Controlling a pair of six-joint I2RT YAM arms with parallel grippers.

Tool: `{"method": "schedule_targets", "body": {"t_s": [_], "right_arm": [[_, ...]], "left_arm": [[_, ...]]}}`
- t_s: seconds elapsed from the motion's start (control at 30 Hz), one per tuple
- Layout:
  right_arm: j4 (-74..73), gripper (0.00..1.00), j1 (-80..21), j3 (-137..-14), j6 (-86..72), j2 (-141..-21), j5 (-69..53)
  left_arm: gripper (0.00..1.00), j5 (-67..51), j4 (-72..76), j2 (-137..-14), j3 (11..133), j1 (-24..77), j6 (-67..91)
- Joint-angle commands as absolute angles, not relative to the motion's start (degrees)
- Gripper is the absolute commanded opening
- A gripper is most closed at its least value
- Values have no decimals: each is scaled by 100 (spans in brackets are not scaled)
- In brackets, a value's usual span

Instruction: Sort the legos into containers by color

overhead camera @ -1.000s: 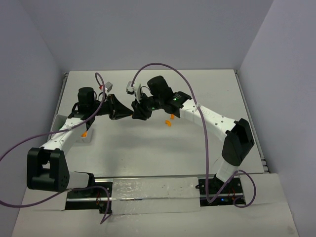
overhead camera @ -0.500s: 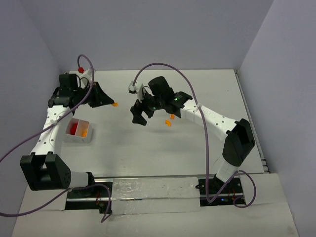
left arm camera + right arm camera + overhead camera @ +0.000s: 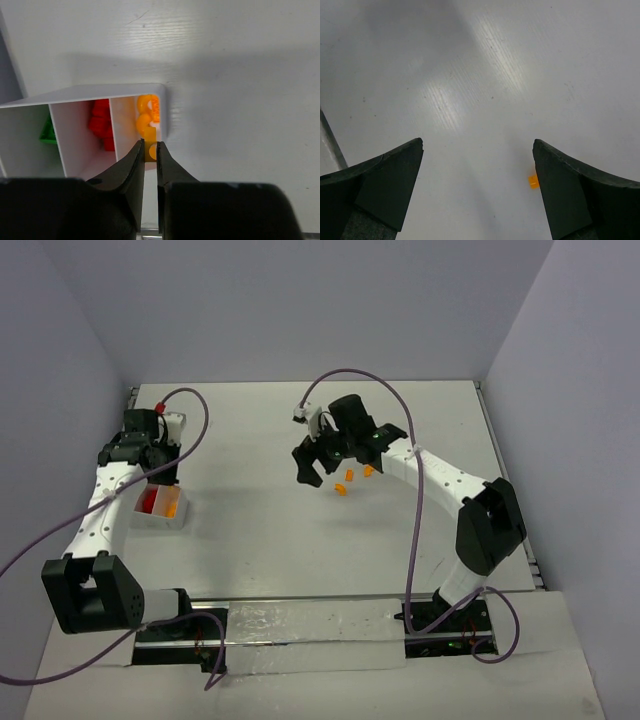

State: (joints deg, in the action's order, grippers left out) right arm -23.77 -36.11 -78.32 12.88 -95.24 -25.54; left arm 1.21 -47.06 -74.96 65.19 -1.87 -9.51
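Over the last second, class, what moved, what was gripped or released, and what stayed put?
The left gripper swung left from mid-table to hang over the white tray, carrying an orange lego above the orange compartment. The right gripper opened and drew right, towards the loose orange legos. The tray and those loose pieces stayed put.

Overhead from behind, wrist views close, downward, left shares tray [image 3: 157, 522]
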Motion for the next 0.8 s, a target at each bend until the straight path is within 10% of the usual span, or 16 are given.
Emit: {"method": "schedule_targets", "body": {"t_s": [0.0, 0.33, 0.63, 0.77], "right_arm": [[-2356, 98, -3426, -7752, 1302, -9159, -2478], [-2573, 97, -3087, -7659, 1482, -9202, -2338], [-2734, 97, -2817, -7493, 1653, -9202, -2152], [-2733, 96, -2630, -7356, 1673, -9185, -2033]], "left_arm": [[0, 765, -4640, -7682, 6583, -229, -1382], [7, 833, -4488, -7979, 6358, -281, -1494], [63, 790, -4591, -8078, 6529, -289, -1538], [70, 642, -4823, -8100, 6971, -281, -1523]]}}
